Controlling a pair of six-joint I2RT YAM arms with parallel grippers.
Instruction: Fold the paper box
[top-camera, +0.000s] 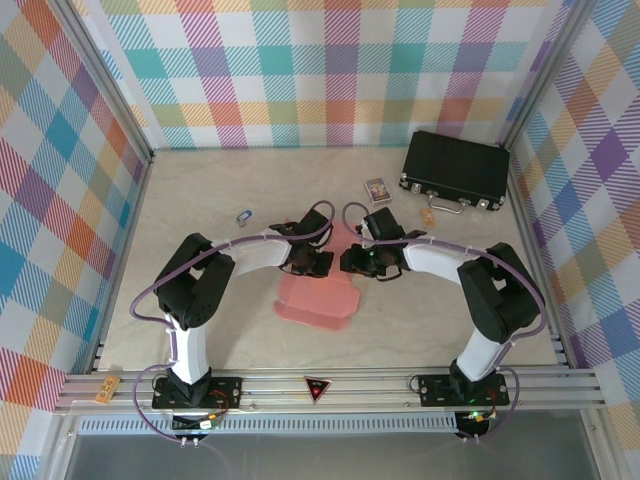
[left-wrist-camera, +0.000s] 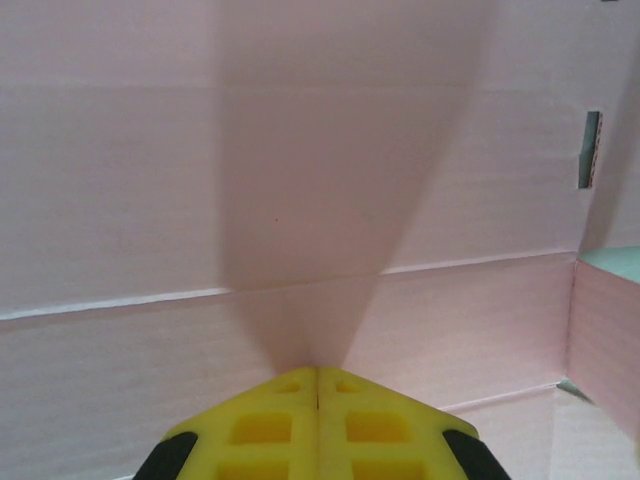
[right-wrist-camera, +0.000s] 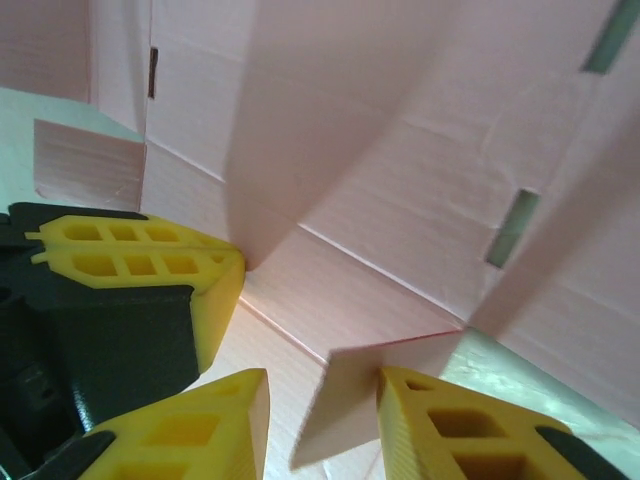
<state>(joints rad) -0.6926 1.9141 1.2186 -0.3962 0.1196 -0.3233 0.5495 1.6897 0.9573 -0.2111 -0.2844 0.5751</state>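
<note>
Plaid walls (top-camera: 300, 70) in pastel checks close in the table (top-camera: 230, 180) on three sides. The left arm (top-camera: 195, 290) and the right arm (top-camera: 490, 290) rise from the near rail and bend inward until their wrists almost meet at the middle.

A black hard case (top-camera: 457, 168) lies in the far right corner, well apart from the work.

The paper box (top-camera: 318, 300) sits mid-table, right under and just in front of both wrists. Its near part lies flat on the surface, rounded flaps pointing toward the bases. Up close from the left wrist, its pink panels (left-wrist-camera: 300, 180) lie spread out, with pale crease lines across them.

The left end effector (top-camera: 318, 262) is fully closed. Its yellow fingers are pressed together (left-wrist-camera: 318, 372) with nothing between them, and the tip is pushed into the fold where two panels meet.

The right end effector (top-camera: 350, 262) has its jaws apart (right-wrist-camera: 322, 375). A raised flap (right-wrist-camera: 345, 400) of the box stands in the gap, close against one finger, but it isn't pinched. From this wrist, the left end effector (right-wrist-camera: 140, 260) shows just beside it.

A small printed card (top-camera: 377, 188) lies near the case, and a tiny blue object (top-camera: 242, 215) lies on the left side.
</note>
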